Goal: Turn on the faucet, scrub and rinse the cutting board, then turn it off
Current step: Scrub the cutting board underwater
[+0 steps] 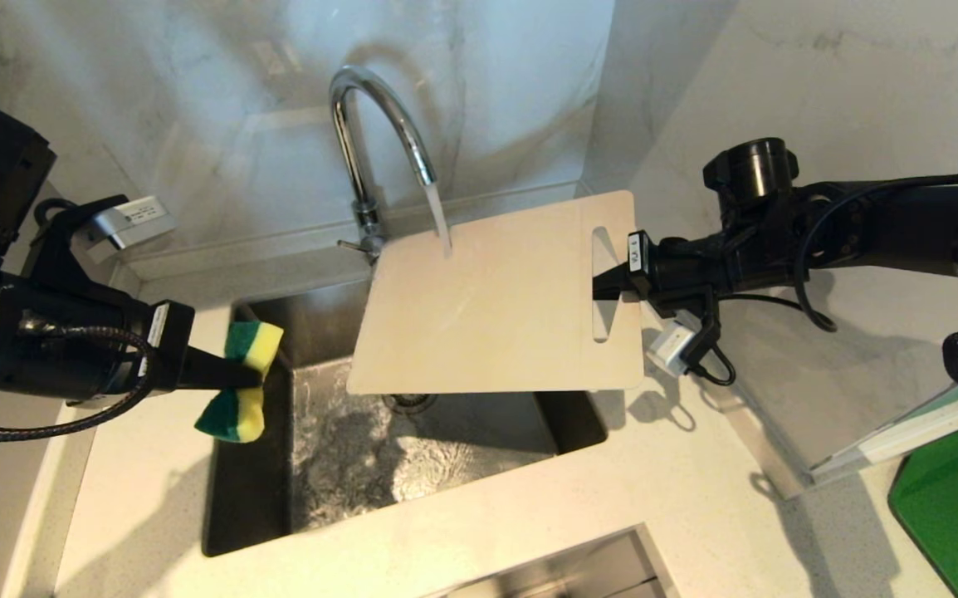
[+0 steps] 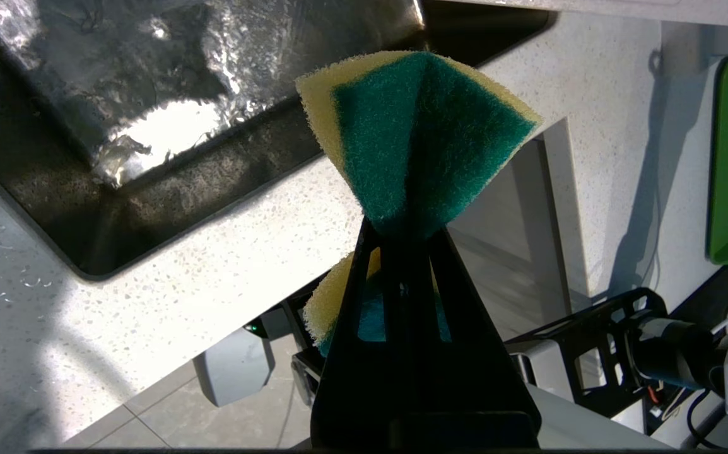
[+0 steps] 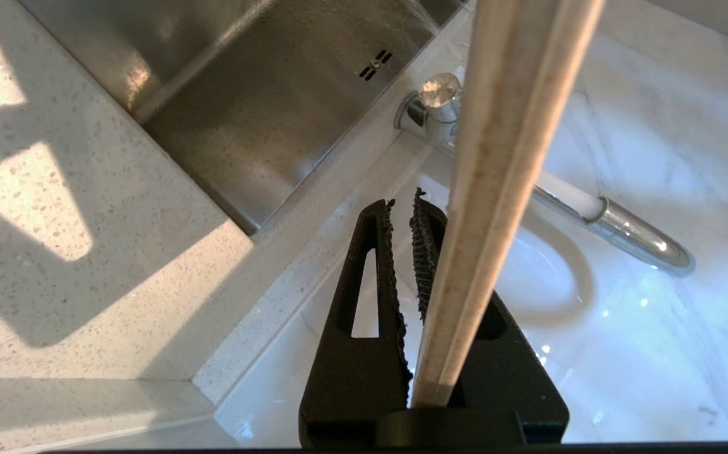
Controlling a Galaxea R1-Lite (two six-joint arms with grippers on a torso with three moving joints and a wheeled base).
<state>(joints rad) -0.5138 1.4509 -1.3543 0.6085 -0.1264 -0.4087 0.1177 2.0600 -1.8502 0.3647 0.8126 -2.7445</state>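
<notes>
We have the faucet (image 1: pixel 379 124) running: a stream of water falls from its spout onto the far part of the cutting board (image 1: pixel 487 307), and the sink (image 1: pixel 246 498) below is wet and rippling. Our right gripper (image 1: pixel 603 286) is clamped on the board's handle end, at the strip beside the slot, and holds the board roughly level over the far right part of the sink, under the spout. Our left gripper (image 1: pixel 251 378) is squeezed tight on a green and yellow sponge (image 1: pixel 240 382), pinching its middle so both ends flare out; it hangs over the sink's left edge, apart from the board. So we judge the first step done and the board under the water, while scrubbing contact is not made at this moment; any further scrubbing, the final rinse and shutting the faucet are left. The board itself looks thin, pale beige and flat, with rounded corners and a wet sheen where the water lands.
</notes>
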